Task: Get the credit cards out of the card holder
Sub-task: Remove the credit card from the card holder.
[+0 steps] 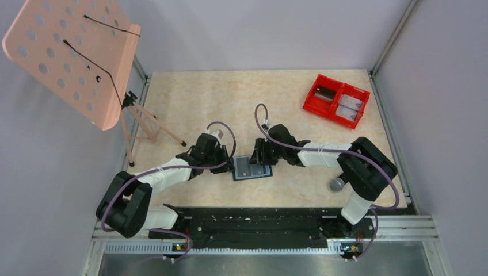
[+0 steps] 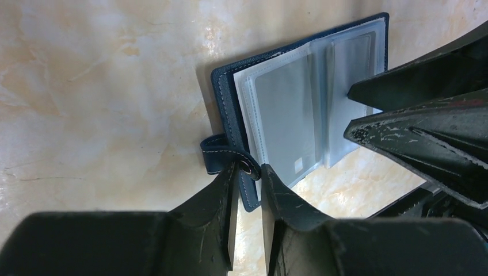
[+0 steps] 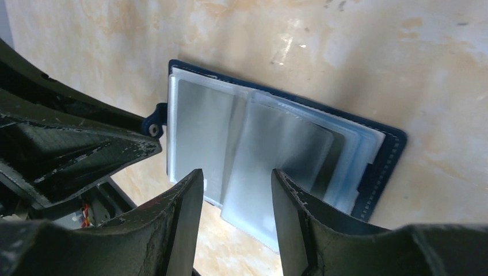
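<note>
The navy card holder lies open on the table between my two grippers, its clear sleeves facing up. A pale grey credit card shows inside a sleeve, and a darker card sits under another. My left gripper is nearly closed, closing on the end of the holder's snap strap. My right gripper is open, its fingers over the clear sleeves at the holder's middle. In the top view the left gripper and right gripper flank the holder.
A red two-compartment bin stands at the back right with flat dark and pale grey cards in it. A grey ball rests by the right arm's base. A pink perforated stand on a tripod stands at the left.
</note>
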`<action>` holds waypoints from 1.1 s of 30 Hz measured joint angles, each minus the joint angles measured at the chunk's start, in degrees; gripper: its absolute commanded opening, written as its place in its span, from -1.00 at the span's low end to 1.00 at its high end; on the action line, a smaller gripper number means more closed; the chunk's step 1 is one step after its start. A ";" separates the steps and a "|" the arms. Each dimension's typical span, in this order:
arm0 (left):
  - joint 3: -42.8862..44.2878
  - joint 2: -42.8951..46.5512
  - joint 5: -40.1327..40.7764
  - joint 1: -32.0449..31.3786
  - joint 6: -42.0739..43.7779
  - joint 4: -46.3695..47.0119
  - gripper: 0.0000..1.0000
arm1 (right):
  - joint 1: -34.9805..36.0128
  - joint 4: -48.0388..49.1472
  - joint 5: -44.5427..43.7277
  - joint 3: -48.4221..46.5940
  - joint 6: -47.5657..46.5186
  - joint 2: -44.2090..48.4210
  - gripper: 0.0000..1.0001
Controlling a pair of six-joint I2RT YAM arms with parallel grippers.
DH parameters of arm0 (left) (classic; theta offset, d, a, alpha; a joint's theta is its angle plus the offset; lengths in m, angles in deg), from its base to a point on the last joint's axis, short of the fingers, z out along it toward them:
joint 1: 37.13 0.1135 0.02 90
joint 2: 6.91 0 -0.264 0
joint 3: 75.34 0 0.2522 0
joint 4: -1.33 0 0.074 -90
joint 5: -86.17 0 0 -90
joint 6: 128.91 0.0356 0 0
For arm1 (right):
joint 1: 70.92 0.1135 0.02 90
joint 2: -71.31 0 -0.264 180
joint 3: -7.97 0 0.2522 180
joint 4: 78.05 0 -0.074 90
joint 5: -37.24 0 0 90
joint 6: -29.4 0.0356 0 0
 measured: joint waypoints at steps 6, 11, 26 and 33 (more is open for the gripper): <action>-0.74 -0.52 -0.83 0.00 -0.04 1.64 -0.53 | 0.68 2.99 2.58 0.00 1.77 -1.53 -0.05; -1.16 -1.14 -1.20 0.00 -0.22 2.73 -0.53 | 0.68 5.79 4.79 0.00 3.37 -2.99 -0.05; -1.20 -1.22 -1.27 0.00 -0.24 2.89 -0.55 | 0.70 4.98 8.37 -1.05 0.55 3.48 -0.16; -1.20 -1.22 -1.27 0.00 -0.26 2.86 -0.55 | 0.26 -0.37 1.44 -1.05 -1.51 6.56 -0.06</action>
